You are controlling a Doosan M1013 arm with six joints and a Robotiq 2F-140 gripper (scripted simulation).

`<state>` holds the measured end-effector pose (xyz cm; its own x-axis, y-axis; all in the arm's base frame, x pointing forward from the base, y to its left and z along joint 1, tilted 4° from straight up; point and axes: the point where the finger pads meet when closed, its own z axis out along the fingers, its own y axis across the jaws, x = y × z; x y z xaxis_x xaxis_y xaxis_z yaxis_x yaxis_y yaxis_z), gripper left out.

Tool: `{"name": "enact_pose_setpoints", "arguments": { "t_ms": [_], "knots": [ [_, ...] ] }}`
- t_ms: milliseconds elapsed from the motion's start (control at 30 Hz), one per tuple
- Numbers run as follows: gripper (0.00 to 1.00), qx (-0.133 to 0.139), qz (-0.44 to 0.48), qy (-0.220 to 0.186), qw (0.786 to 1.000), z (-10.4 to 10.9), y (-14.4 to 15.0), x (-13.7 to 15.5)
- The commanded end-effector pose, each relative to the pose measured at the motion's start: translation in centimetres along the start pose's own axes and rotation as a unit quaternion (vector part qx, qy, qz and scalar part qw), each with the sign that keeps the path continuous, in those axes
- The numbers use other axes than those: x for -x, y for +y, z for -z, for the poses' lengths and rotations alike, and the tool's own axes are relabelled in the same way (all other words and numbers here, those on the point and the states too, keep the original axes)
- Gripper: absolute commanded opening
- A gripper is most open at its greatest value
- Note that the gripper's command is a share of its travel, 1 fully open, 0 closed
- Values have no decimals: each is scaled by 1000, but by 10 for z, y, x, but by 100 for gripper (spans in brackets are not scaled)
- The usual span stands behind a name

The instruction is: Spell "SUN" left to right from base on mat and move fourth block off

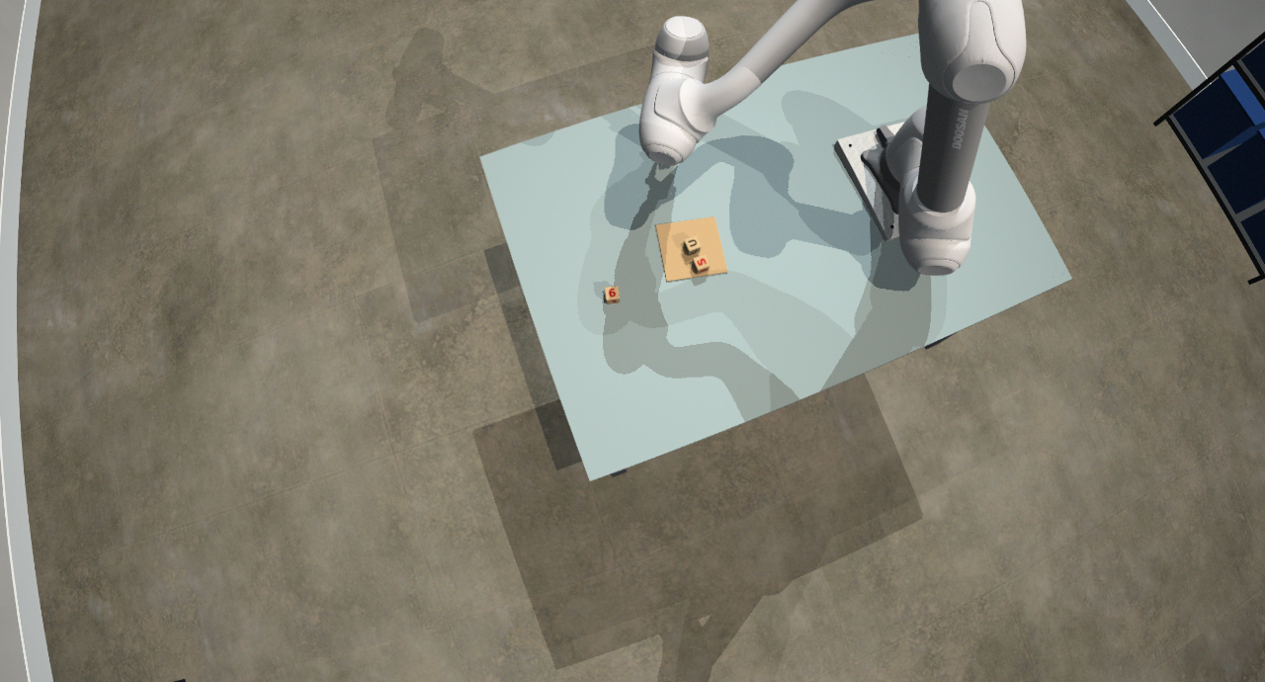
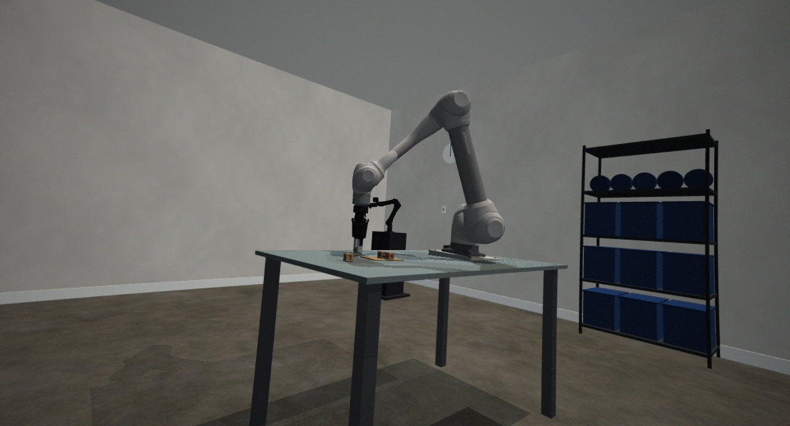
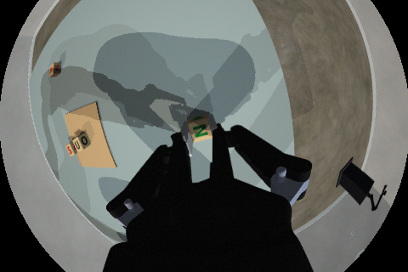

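Observation:
In the wrist view my gripper (image 3: 200,125) has its fingers closed against the two sides of the wooden block with a green N (image 3: 200,129), low over the table beyond the tan mat (image 1: 693,255). The side view shows the gripper (image 2: 358,249) down at the table top. The block with a black U (image 1: 691,245) and the block with a red S (image 1: 700,263) lie close together on the mat. The block with a red 6 (image 1: 611,294) lies on the table off the mat, to its left in the overhead view.
The robot's base plate (image 1: 871,178) stands on the table's right part. A small black robot arm on a black pedestal stands behind the table. A shelf with blue boxes (image 2: 648,241) stands far to the right.

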<state>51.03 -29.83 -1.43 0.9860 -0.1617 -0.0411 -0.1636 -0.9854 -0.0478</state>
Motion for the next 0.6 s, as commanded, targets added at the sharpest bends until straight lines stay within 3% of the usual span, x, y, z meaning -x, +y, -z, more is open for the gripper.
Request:
{"name": "enact_pose_setpoints", "arguments": {
  "t_ms": [0, 167, 567],
  "knots": [
    [16, -1, 0, -2, 1000, -1, 2, 3],
    [16, -1, 0, -2, 1000, 9, 2, 2],
    [16, -1, 0, -2, 1000, 88, 2, 2]
  ]
}}
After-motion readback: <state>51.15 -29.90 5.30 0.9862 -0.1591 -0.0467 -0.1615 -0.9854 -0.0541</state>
